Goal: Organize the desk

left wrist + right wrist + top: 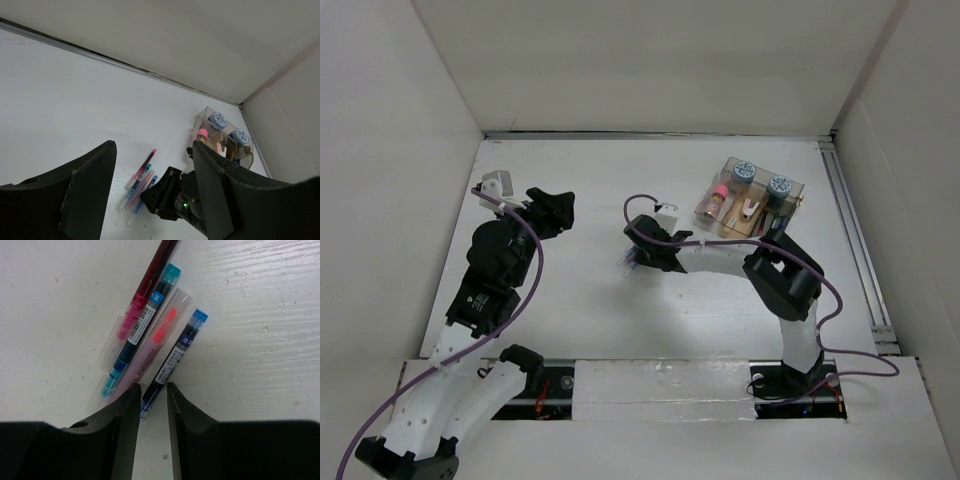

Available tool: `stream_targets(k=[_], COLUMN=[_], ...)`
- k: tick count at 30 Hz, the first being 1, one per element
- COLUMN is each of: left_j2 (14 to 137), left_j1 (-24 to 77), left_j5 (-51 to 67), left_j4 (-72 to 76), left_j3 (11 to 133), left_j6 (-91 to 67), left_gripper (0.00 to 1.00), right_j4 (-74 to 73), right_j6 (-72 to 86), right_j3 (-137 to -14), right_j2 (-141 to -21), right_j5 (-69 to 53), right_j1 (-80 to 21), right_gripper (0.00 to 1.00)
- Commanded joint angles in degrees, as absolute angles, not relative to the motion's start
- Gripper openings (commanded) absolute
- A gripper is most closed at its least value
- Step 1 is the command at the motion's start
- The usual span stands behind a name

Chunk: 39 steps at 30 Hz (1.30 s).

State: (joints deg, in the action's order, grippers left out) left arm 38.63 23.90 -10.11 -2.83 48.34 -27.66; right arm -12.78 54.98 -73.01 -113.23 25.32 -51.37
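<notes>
Singling out the dark blue pen for sorting

Top view: right gripper low at centre of the walled white desk, clear organizer box waiting at 2 o'clock; left gripper parked at 10 o'clock, out of the way. Left wrist: jaws spread, empty, overlooking the pen cluster. Right wrist: fingers narrowly astride the blue pen's end; clamped or not, cannot tell

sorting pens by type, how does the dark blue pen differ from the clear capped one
Dark blue pen: slimmer, dark barrel, blue end, its lower end between the right gripper's fingers. Clear-capped pen: thicker, see-through, pink-orange tip, outside those fingers. Both lie flat on the desk, nearly parallel.
</notes>
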Motion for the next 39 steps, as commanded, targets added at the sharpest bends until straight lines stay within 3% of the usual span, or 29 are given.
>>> stream_targets(k=[1, 5, 8, 13, 16, 19, 20, 22, 26, 33, 39], left_j2=[38.14, 37.97, 37.71, 37.36, 37.44, 37.27, 37.0, 37.26, 37.53, 37.71, 37.71], left_j1=[23.64, 23.64, 23.64, 23.64, 23.64, 23.64, 23.64, 23.64, 23.64, 23.64, 23.64], left_j5=[-10.02, -10.2, -10.37, -10.37, -10.63, -10.46, -10.55, -10.63, -10.37, -9.67, -9.23], left_j4=[-1.05, -0.97, -0.88, -1.14, -1.05, -1.23, -0.8, -0.79, -0.97, -0.88, -0.79], left_j3=[48.6, 48.52, 48.52, 48.43, 48.43, 48.43, 48.43, 48.34, 48.52, 48.34, 48.34], left_j6=[-26.98, -26.98, -26.98, -26.89, -26.89, -26.89, -26.89, -26.89, -26.89, -26.98, -27.07], left_gripper=[0.59, 0.59, 0.59, 0.59, 0.59, 0.59, 0.59, 0.59, 0.59, 0.59, 0.59], right_j4=[-15.2, -15.12, -16.7, -18.72, -18.81, -18.55, -18.63, -19.33, -18.63, -17.49, -11.43], right_j6=[54.84, 54.76, 54.05, 53.35, 53.61, 53.53, 53.18, 53.17, 53.43, 53.7, 52.38], right_j3=[-71.37, -70.84, -71.37, -69.62, -66.46, -64.43, -64.34, -64.69, -63.9, -60.13, -55.72], right_j2=[-112.15, -111.53, -111.01, -108.81, -105.74, -104.59, -104.85, -105.9, -105.91, -93.1, -80.33], right_j5=[27.77, 27.6, 27.6, 27.77, 27.6, 26.99, 26.63, 26.46, 26.28, 30.14, 29.27], right_j1=[-51.68, -51.68, -51.68, -51.68, -51.68, -51.68, -51.68, -51.68, -51.68, -45.54, -28.74], right_gripper=[0.34, 0.35, 0.3, 0.04, 0.06, 0.22, 0.24, 0.22, 0.04, 0.0, 0.01])
